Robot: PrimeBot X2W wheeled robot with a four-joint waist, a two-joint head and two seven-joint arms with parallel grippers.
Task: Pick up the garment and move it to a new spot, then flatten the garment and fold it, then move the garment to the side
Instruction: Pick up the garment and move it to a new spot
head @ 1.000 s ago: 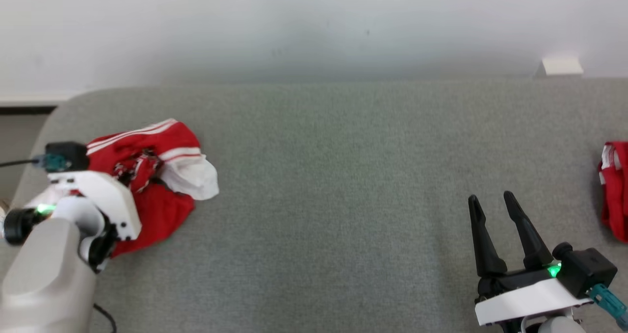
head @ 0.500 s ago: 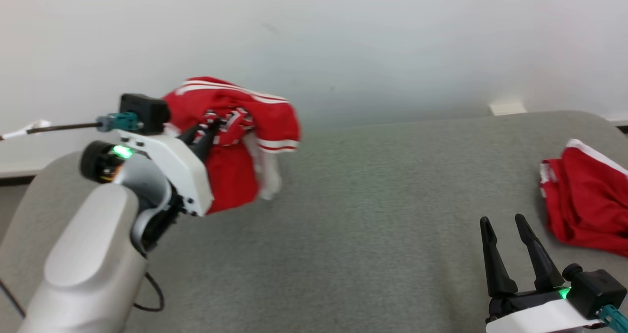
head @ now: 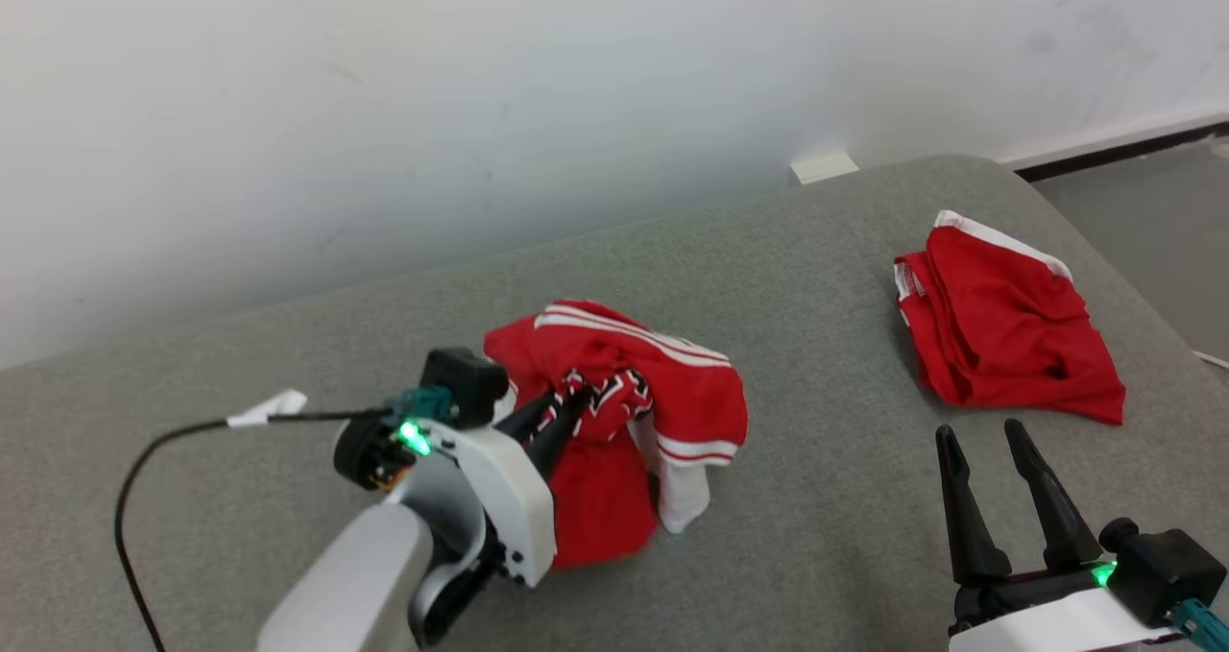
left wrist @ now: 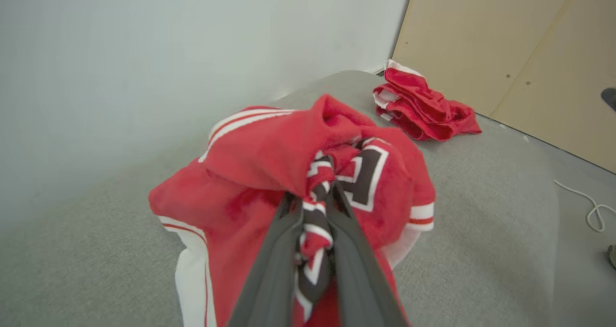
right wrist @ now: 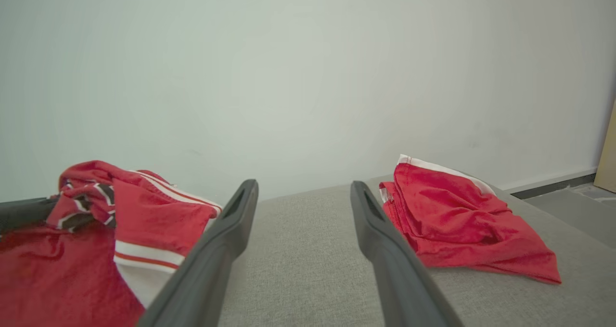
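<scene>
The white wall [head: 480, 105] runs along the far side, and the head camera has swung since a second ago, so more of the right end now shows. The grey upholstered surface [head: 816, 345] spans the scene below the wall.

The red jersey [head: 662, 383], with white stripes and a black-and-white letter patch, hangs bunched near the middle of the surface. A second ago it lay crumpled at the far left end, and half a second ago it was held up above the left part of the surface. Its lower folds now reach down to the surface or close above it; which, I cannot tell. From the left wrist it shows as a gathered mound [left wrist: 269, 153].

A second red garment [head: 1008, 335] lies flat at the far right, well apart from the jersey. Earlier only its edge was in frame.

The left gripper [head: 576, 404] has its jaws nearly together, clamped on a twist of the jersey's patterned cloth [left wrist: 315, 192].

The right gripper [head: 979, 433] hovers at the near right with its jaws wide apart [right wrist: 303, 187], holding nothing, as before.

A black cable [head: 144, 450] trails left from the left wrist, with a white tag [head: 269, 405] on it.
</scene>
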